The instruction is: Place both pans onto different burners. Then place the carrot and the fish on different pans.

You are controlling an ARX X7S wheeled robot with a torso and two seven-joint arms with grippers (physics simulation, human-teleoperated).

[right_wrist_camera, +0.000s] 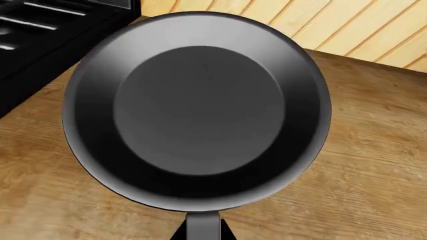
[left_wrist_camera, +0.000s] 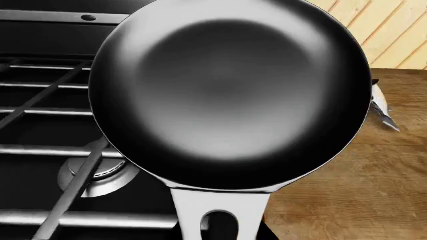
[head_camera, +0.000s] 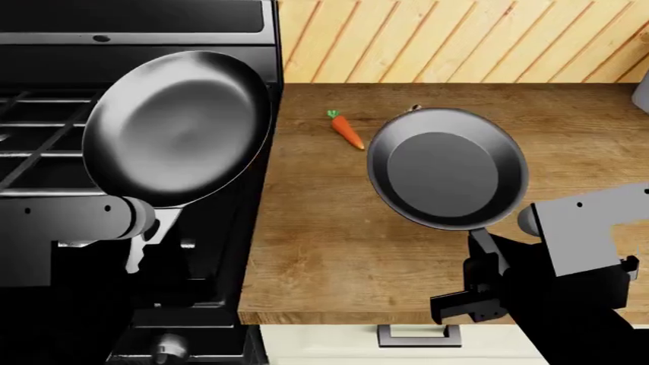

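My left gripper [head_camera: 150,226] is shut on the silver-grey handle [left_wrist_camera: 220,215] of the larger pan [head_camera: 178,125], holding it tilted above the stove's right edge; the pan fills the left wrist view [left_wrist_camera: 227,95]. A burner [left_wrist_camera: 100,175] shows below it under the bar grates. My right gripper [head_camera: 484,270] is shut on the dark handle [right_wrist_camera: 202,227] of the smaller pan [head_camera: 448,167], held over the wooden counter; the pan fills the right wrist view [right_wrist_camera: 197,112]. The carrot [head_camera: 347,131] lies on the counter between the pans. The fish [left_wrist_camera: 381,107] shows only partly past the larger pan's rim.
The black stove [head_camera: 61,114] with its grates takes up the left side. The wooden counter [head_camera: 324,251] runs to the right, backed by a slatted wooden wall [head_camera: 457,38]. A grey object [head_camera: 641,91] sits at the far right edge.
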